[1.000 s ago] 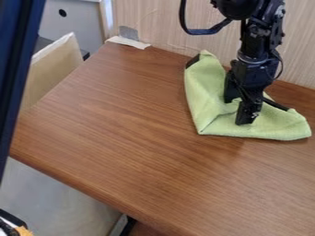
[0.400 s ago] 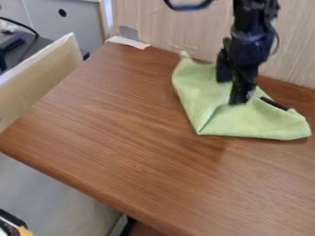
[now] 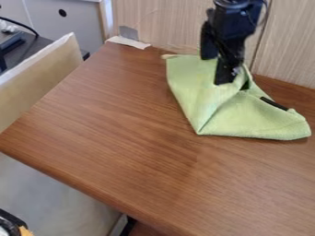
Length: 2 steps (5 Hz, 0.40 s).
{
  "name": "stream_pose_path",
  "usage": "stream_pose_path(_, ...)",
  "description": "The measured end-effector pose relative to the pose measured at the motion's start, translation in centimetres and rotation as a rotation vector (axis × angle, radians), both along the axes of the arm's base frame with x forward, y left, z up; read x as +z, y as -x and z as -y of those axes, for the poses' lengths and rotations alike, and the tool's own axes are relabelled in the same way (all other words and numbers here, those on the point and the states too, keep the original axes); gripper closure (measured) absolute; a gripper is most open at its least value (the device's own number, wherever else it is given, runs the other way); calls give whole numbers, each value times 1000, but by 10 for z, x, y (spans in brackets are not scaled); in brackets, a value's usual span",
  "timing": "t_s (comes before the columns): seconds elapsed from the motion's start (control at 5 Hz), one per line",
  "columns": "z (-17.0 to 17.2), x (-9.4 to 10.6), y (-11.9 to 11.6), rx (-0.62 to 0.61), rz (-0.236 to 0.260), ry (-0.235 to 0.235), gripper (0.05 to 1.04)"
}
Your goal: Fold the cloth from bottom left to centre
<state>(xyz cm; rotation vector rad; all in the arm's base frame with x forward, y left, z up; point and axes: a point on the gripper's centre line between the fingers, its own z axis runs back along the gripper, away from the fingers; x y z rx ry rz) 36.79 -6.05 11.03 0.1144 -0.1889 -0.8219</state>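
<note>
Finding: the gripper [image 3: 216,71] had risen since the earlier frames and shifted a little to the left. The cloth's far left end had moved outward and spread flatter, while its near edge and right-hand corner had kept their places.

State of gripper: released, as far as could be judged, its fingertips standing apart over the cloth. Whether they still touched the fabric could not be determined.

Location of cloth: on the far right part of the surface [image 3: 111,129], below the gripper. A crease ran up from its near left corner, and a dark strip [image 3: 274,103] lay by the right side (its purpose was not established).

Assessment: the spreading of the left part suggested that the fold had loosened rather than tightened. The fold was judged incomplete or doubtful; a fresh grasp at the near left corner appeared advisable.
</note>
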Motion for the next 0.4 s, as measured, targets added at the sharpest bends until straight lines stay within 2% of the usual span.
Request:
stream_pose_path(0.2, -8, 8, 12, 15, 9, -22, 83)
stream_pose_path(0.4, -12, 8, 19, 20, 7, -22, 83)
